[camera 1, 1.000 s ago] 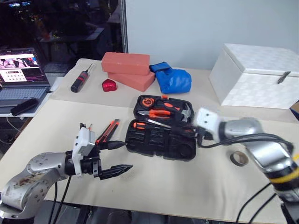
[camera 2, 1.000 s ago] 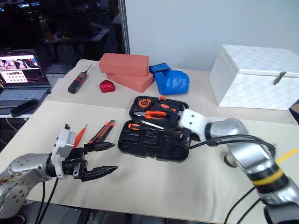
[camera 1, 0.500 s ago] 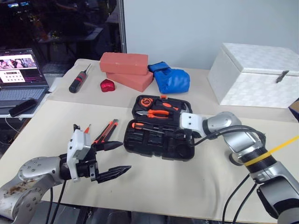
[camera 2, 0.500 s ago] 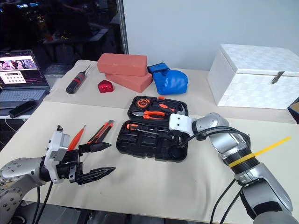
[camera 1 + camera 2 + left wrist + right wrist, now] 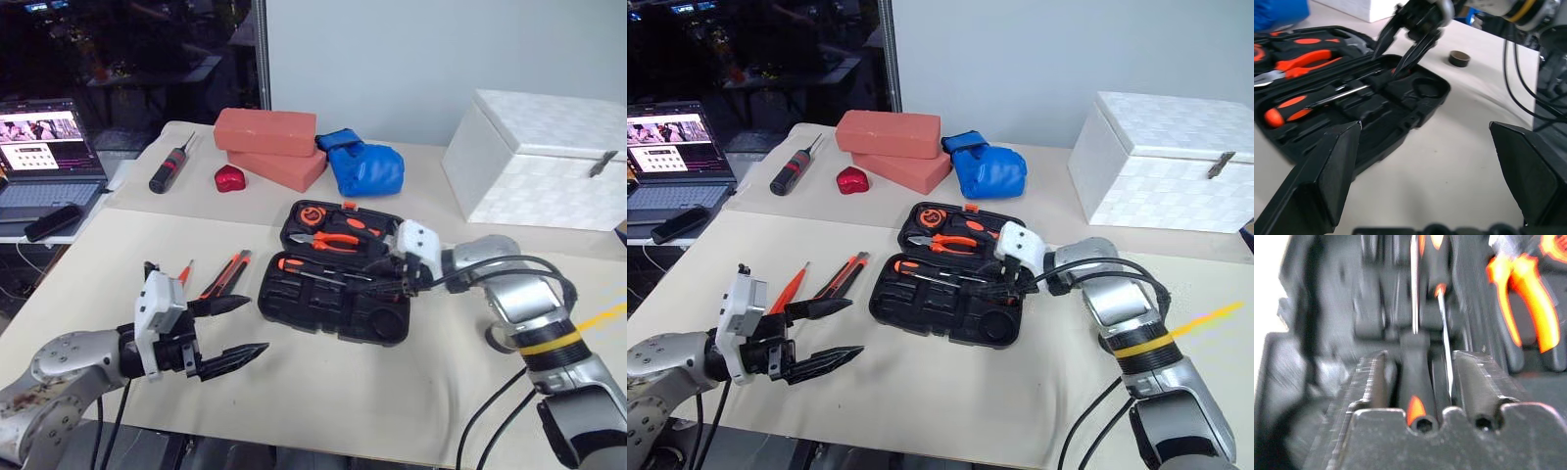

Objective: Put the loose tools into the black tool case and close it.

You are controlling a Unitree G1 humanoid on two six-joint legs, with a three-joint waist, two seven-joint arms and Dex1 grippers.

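Utility knife and slim orange screwdriver loose, left of frame — case (image 5: 323, 311) open.
Your right gripper (image 5: 1406, 43), fingers narrowly parted, seats another screwdriver; left gripper (image 5: 230, 328) gapes empty — release gently.

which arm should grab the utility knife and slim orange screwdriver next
Left, probably. The open left gripper hangs right beside the orange-and-black utility knife and slim all-orange screwdriver. The right gripper is across the flat black plastic tool case, over its recesses.

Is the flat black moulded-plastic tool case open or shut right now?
Open. The flat black moulded-plastic tool case lies spread flat on the table, both halves face up, with orange-handled pliers and a screwdriver visible in its recesses.
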